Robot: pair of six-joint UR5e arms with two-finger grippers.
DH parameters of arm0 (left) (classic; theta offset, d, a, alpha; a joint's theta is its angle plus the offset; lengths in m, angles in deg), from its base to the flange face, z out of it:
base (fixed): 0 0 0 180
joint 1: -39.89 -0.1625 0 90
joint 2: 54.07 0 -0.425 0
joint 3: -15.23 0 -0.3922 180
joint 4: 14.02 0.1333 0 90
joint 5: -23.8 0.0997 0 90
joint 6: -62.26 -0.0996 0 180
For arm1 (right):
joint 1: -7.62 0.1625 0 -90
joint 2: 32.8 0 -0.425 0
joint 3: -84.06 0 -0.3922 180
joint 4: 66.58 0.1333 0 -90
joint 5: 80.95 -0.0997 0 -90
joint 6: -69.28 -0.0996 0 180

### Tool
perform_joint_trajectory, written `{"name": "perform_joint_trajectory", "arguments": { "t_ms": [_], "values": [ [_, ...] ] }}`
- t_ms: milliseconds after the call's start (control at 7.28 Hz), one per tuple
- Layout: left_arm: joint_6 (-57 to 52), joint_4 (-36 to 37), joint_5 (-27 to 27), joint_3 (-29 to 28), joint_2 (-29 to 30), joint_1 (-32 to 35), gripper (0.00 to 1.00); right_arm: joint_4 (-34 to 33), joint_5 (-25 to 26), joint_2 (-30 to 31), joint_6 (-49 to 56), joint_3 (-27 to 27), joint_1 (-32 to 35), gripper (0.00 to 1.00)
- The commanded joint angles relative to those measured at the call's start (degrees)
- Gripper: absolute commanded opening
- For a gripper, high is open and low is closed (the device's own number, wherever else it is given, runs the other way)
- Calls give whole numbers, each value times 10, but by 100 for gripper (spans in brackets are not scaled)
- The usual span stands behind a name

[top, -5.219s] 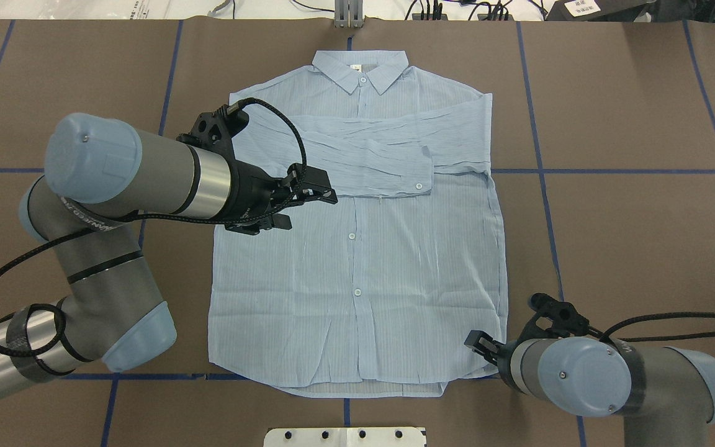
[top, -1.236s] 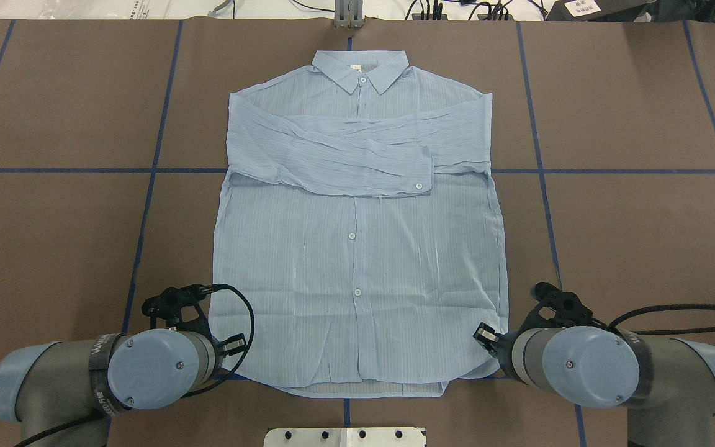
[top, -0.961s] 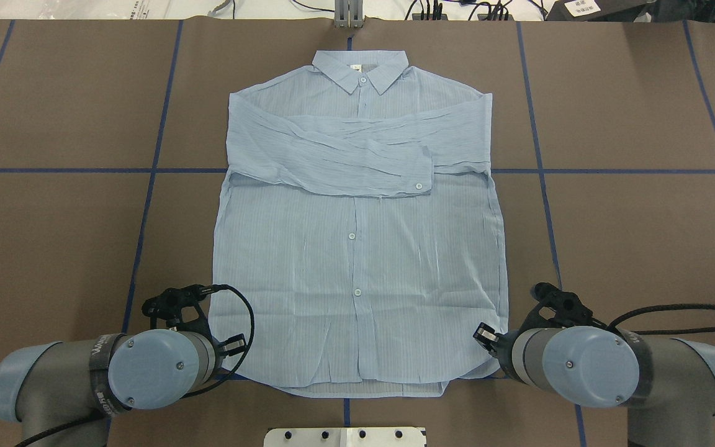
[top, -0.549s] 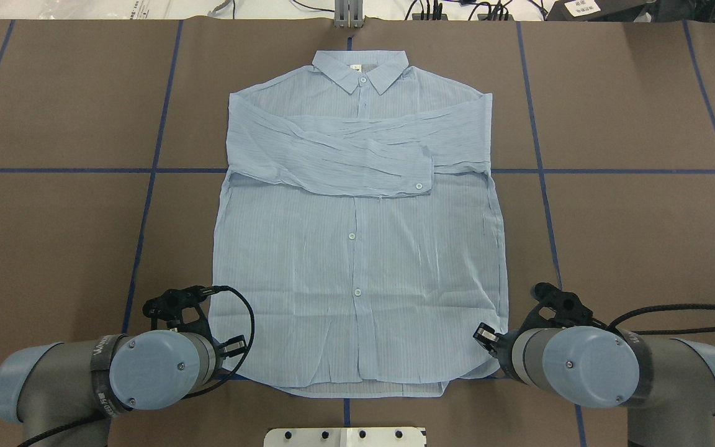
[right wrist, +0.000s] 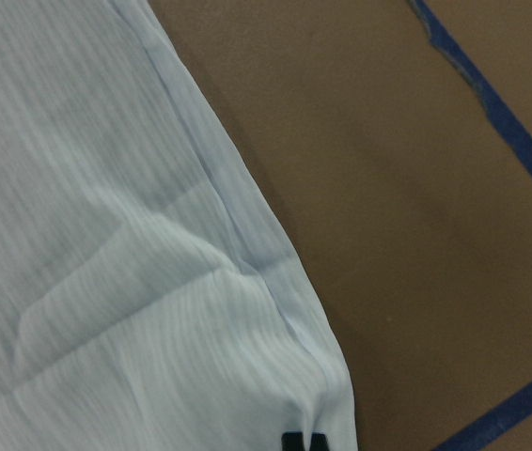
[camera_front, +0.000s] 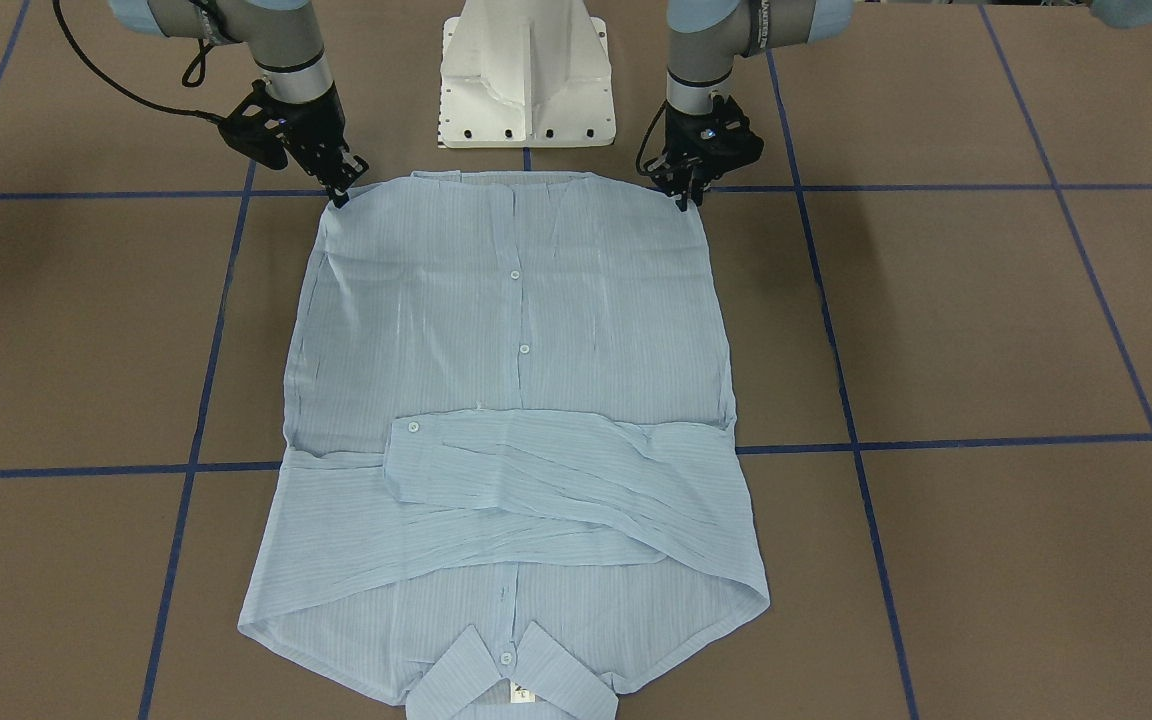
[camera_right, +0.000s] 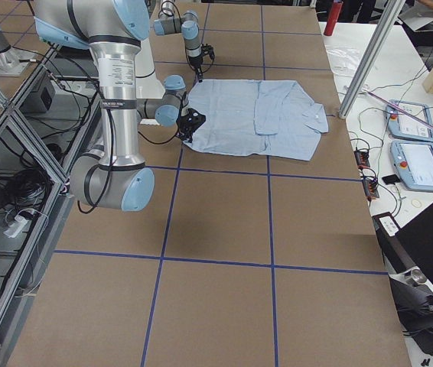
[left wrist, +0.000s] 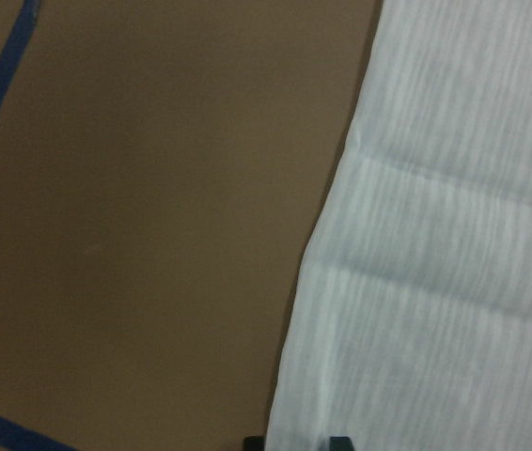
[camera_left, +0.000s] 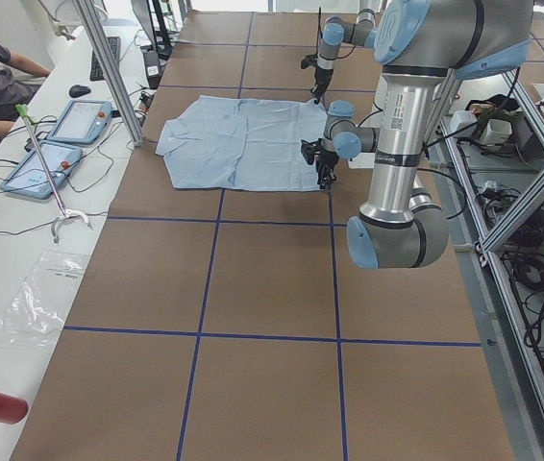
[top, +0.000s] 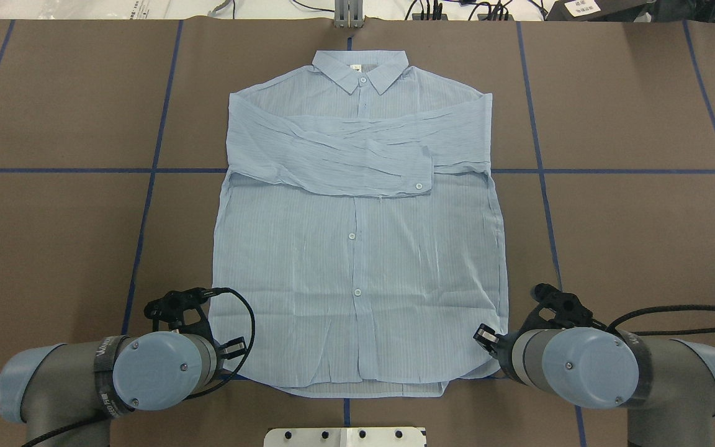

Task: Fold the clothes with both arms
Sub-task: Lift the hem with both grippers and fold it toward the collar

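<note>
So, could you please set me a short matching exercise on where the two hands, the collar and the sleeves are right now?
Things:
1. left hand
2. right hand
3. collar
4. sleeves

Places:
A. folded across the chest
B. at the hem corner of the shirt on the robot's right
C. at the end of the shirt farthest from the robot
D. at the hem corner on the robot's left

Pairs: 1-D, 2-B, 3-C, 4-A.
</note>
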Motion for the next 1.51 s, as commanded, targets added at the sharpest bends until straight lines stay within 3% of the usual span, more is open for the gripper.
{"name": "perform_joint_trajectory", "arguments": {
  "t_ms": [0, 412, 549, 824, 961, 1236, 1373],
  "values": [
    [-1, 0, -1, 3, 0, 0, 0, 0, 0, 0, 0, 0, 0, 0],
    [4, 0, -44, 49, 7, 1, 0, 0, 0, 4, 0, -14, 4, 0],
    [6, 1, -48, 78, 1, 2, 0, -1, 0, 11, 0, -45, 7, 0],
    [8, 3, -81, 148, -3, 11, 0, -98, 12, 33, 0, -175, 5, 0],
    [7, 3, -84, 170, -3, 28, 0, -124, 22, 28, 0, -202, 17, 0],
    [-7, -4, -86, 153, 36, 153, 0, -125, 83, -16, 1, -195, 46, 0],
    [-7, -28, -123, 113, 51, 214, 0, -125, 81, -58, 6, -179, 82, 0]
  ]
}}
